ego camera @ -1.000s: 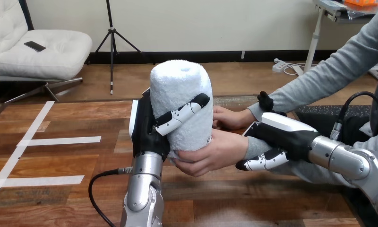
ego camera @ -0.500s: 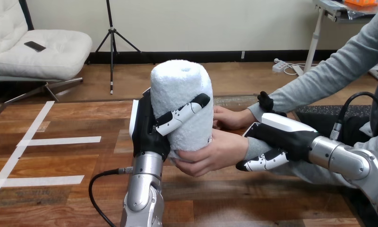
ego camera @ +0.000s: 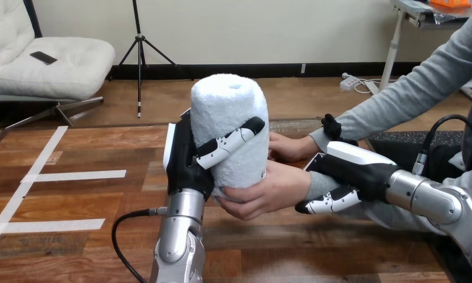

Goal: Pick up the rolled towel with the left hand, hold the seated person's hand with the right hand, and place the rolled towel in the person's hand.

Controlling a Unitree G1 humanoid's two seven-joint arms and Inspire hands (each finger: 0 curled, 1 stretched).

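Both grasps seem done, left hand (ego camera: 186, 162) on rolled towel (ego camera: 230, 112), right hand (ego camera: 354, 171) round person's wrist (ego camera: 314, 184); only releasing remains.

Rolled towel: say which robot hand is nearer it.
Left. The left hand is curled round the rolled towel; the right hand holds the person's wrist, apart from the towel.

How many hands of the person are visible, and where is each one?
2. The nearer hand cups the rolled towel's lower end, which the robot's left hand also grips. The farther hand shows behind it, at the towel's right side.
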